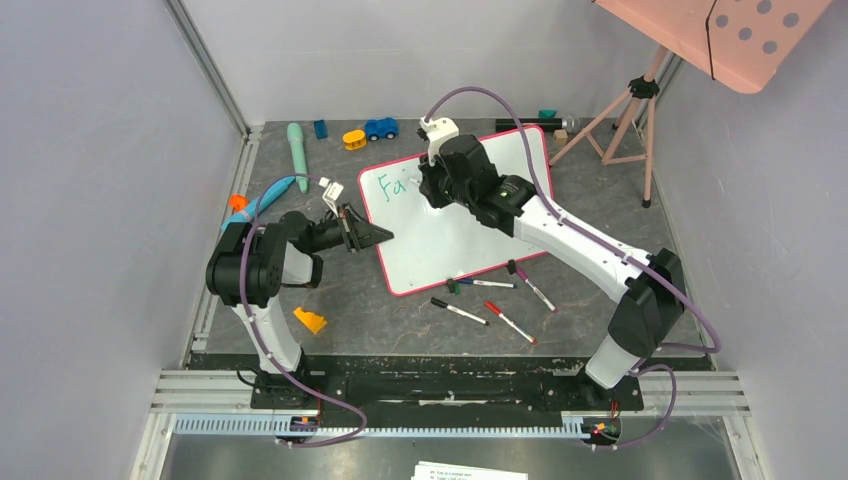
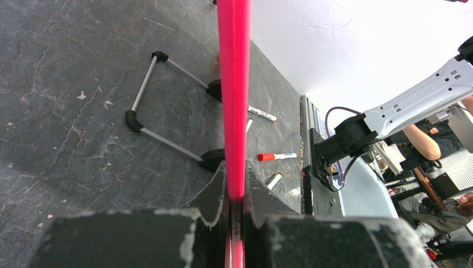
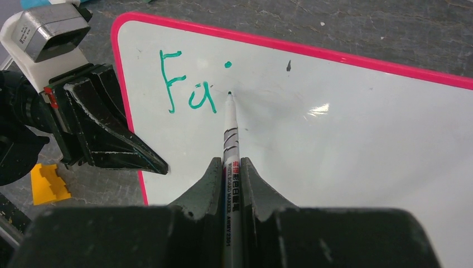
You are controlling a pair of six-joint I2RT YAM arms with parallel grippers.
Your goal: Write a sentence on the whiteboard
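The whiteboard [image 1: 455,245], white with a pink-red rim, lies tilted in the middle of the table. Green letters "Fa" and a dot, the start of the sentence [image 3: 187,89], stand near its top left corner [image 1: 392,186]. My left gripper [image 1: 372,236] is shut on the board's left rim [image 2: 234,84], which runs between its jaws [image 2: 236,192]. My right gripper [image 3: 231,164] is shut on a white marker [image 3: 231,134]. The marker's green tip rests on the board just right of the "a", under the dot. In the top view the right gripper [image 1: 430,185] is just right of the writing.
Several loose markers [image 1: 460,311] [image 1: 510,322] [image 1: 532,287] lie in front of the board. An orange block [image 1: 310,320] sits near the left arm. Toys [image 1: 380,128] [image 1: 297,150] line the back. A pink tripod [image 1: 640,120] with a dotted panel [image 1: 730,35] stands at the back right.
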